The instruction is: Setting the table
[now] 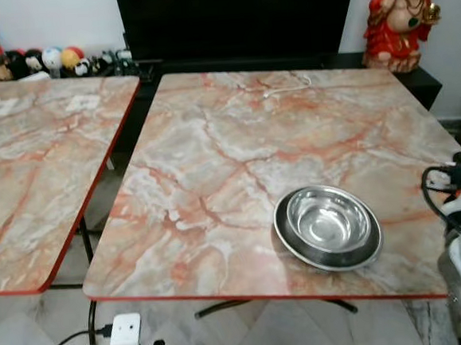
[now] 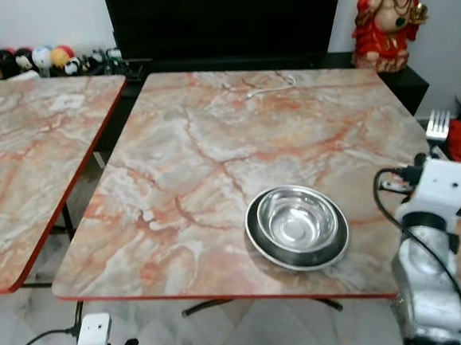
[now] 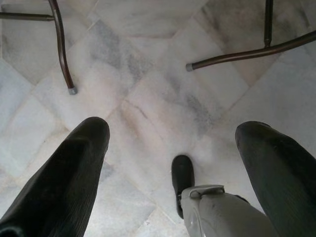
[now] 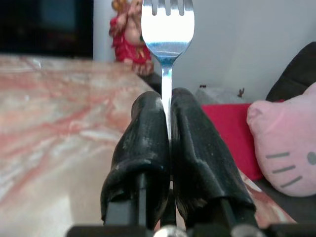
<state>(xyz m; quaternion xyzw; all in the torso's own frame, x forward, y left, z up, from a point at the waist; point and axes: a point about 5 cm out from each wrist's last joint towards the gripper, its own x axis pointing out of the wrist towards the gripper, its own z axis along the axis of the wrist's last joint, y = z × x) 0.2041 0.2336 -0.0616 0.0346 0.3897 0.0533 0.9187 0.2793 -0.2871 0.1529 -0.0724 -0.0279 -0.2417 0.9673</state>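
**Fork clamped in your right hand, bowl on the counter**

Your right hand (image 4: 167, 111) is squeezed closed on a fork (image 4: 168, 29), the handle pinched between the two black fingers (image 4: 143, 133) and the tines pointing up past the fingertips. In the right eye view you can see the fork's head (image 2: 437, 124) just beyond the white wrist housing, at the right edge of the counter (image 2: 212, 142), near the far right side of it.

A steel bowl (image 1: 328, 219) sits inside a shallow steel plate (image 1: 291, 246) on the counter, towards your near right corner, well apart from the fork. The bowl is upright and holds nothing you can make out. A thin white cable (image 1: 286, 86) lies on the far part of the counter.

Your left hand (image 3: 173, 148) hangs low below the counter's near edge, fingers spread wide apart, gripping nothing, over the pale marble floor (image 3: 148, 74) with dark metal legs (image 3: 61, 49) beyond it.

A second counter (image 1: 30, 164) stands to the left with a gap between. A red and gold statue (image 1: 400, 15) stands past the far right corner, beside a dark screen (image 1: 234, 16). To the right of your right hand lies a pink plush (image 4: 286, 148) on something red.
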